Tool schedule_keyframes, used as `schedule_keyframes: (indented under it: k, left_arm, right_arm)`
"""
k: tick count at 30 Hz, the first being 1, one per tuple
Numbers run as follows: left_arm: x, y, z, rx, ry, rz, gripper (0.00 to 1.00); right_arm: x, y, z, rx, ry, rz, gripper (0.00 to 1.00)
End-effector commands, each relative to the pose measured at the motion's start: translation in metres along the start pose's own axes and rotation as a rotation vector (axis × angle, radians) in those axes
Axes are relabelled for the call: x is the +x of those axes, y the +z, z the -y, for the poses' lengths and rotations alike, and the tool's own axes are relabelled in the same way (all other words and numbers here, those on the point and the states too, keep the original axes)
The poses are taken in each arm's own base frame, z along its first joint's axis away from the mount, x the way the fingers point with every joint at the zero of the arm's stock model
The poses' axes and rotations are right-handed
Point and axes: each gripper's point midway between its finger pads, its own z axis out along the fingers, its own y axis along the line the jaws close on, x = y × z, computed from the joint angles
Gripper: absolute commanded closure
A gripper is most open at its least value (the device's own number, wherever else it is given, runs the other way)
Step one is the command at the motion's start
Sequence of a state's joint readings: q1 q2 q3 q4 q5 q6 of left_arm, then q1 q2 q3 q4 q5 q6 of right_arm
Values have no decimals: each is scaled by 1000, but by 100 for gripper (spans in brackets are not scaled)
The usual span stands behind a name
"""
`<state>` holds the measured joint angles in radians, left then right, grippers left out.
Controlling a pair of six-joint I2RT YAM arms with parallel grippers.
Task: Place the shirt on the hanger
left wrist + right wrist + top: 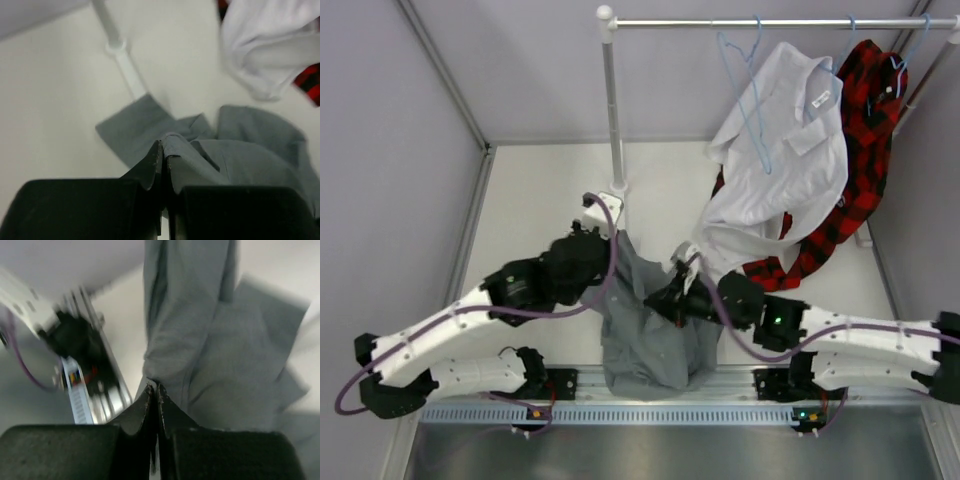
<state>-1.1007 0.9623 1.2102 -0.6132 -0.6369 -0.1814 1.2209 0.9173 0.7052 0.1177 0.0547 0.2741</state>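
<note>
Surface: pale off-white table [540, 200], matte, with plain grey wall panels on the left, back and right. A slotted metal strip [620, 412] runs along the near edge by the 2 arm bases.

Rack: a white upright pole [612, 100] stands on the table left of centre and carries a horizontal rod [790, 22] across the back right.

On the rod: the hanger [752, 100], light-blue wire, hangs by its hook in front of a white shirt [790, 160]. A red-and-black plaid shirt [865, 110] hangs just right of and behind it. The lower hem of the white shirt reaches down to the table.

The shirt [645, 330], grey, is bunched at table centre front between the 2 arms, well apart from the hanger. Its lower part drapes toward the near strip. In the left wrist view, 1 flat grey piece lies on the table by the foot of the pole.

Left tool [163, 150]: jaws pressed together on a raised fold of the grey cloth at the shirt's upper left.

Right tool [153, 389]: jaws likewise closed, pinching a fold of the grey cloth near the shirt's middle, left of the white shirt's hem.
</note>
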Motion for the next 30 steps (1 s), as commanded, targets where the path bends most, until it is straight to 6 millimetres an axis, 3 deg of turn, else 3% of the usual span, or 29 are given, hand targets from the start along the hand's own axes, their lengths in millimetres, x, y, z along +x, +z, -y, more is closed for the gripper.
schedule_keyframes:
  k: [1,2,3,5,6,8,9,11,12,13,15,16,17,18,20,21,22,23,25,26,27,28,30]
  left_arm:
    - [36,12,-51,-349,-279,19,100]
    - [56,17,-60,-401,-290,-5,100]
    - [66,19,-62,-425,-351,-5,100]
    - [90,17,-74,-495,-400,-27,100]
    - [106,13,-82,-543,-460,-15,100]
    - [127,2,-97,-619,-524,-5,100]
    - [137,-10,-108,-663,-594,14,100]
    - [158,-23,-120,-702,-630,11,100]
    - [162,-33,-126,-704,-682,32,100]
    - [173,-36,-129,-708,-682,30,100]
    - [177,-42,-133,-699,-724,54,100]
    - [179,-47,-136,-682,-761,81,100]
    - [180,-49,-138,-677,-780,94,100]
    - [179,-51,-139,-672,-801,111,100]
    - [176,-56,-143,-661,-838,149,100]
    - [175,-57,-144,-659,-854,161,100]
    - [174,-59,-145,-659,-858,163,100]
    - [172,-60,-146,-654,-874,171,100]
    - [172,-61,-146,-647,-900,179,100]
    - [173,-62,-146,-637,-918,185,100]
    - [174,-63,-146,-631,-943,196,100]
    - [175,-63,-146,-623,-956,200,100]
    - [176,-66,-147,-600,-986,218,100]
  right_arm:
    - [26,22,-33,-60,190,106,100]
    - [58,34,-29,-16,197,51,100]
    - [72,38,-44,-45,200,25,100]
    - [79,51,-63,-83,209,12,100]
    - [97,58,-69,-94,203,-37,92]
    - [103,59,-80,-147,198,-66,61]
    - [98,55,-75,-132,181,-52,50]
    - [103,43,-41,-29,172,-64,43]
    - [74,36,-13,18,212,4,40]
    - [71,30,3,40,224,0,39]
    - [65,16,31,93,224,-47,39]
    - [57,13,59,169,220,-39,38]
    - [45,12,68,189,207,-33,38]
    - [48,7,93,261,214,-61,37]
    - [40,7,109,300,242,-57,33]
    - [51,6,134,375,273,-96,26]
    - [46,12,138,365,296,-111,25]
    - [69,22,143,348,322,-200,25]
    - [71,39,145,329,326,-241,20]
    - [95,51,143,299,359,-318,17]
    - [100,59,139,272,373,-337,10]
    - [93,73,134,231,375,-306,4]
    - [112,92,119,171,400,-352,1]
